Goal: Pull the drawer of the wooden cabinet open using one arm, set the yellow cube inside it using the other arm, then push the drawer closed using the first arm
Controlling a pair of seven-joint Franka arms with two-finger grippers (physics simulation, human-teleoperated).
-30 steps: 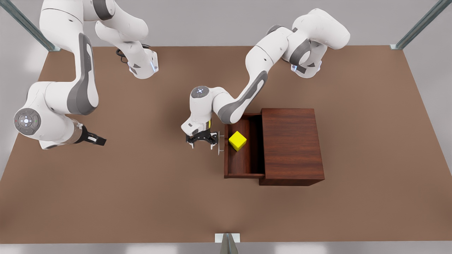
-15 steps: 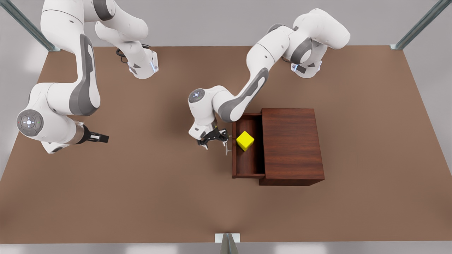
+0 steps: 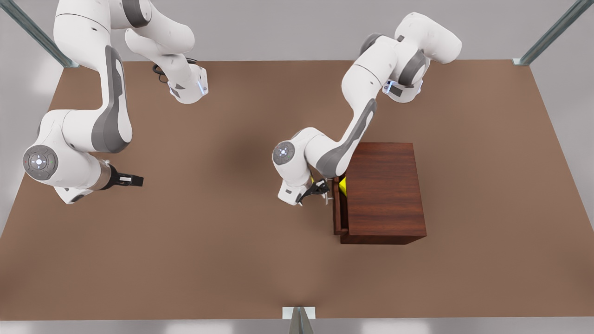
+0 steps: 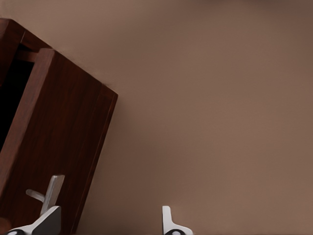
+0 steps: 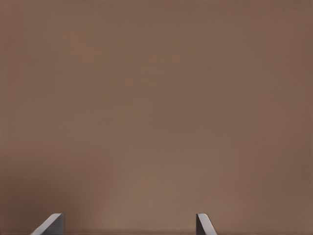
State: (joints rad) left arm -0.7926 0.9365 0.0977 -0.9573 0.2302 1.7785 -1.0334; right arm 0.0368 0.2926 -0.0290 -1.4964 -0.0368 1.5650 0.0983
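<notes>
Whereas the drawer (image 3: 339,211) stood well out of the wooden cabinet (image 3: 383,192) a second ago, it now projects by a narrow strip only, and the yellow cube (image 3: 343,186) inside it shows as a sliver at the cabinet's edge. Left gripper (image 3: 320,189) has travelled with the front panel toward the front view's right; it sits against the silver bar handle (image 4: 48,192), fingers (image 4: 168,221) spread apart and gripping nothing, forearm bent down from a raised elbow. Right gripper (image 3: 131,179) waits high over the brown table (image 3: 209,260) at the front view's left, well apart from the cabinet, its fingers (image 5: 204,223) wide open and empty.
</notes>
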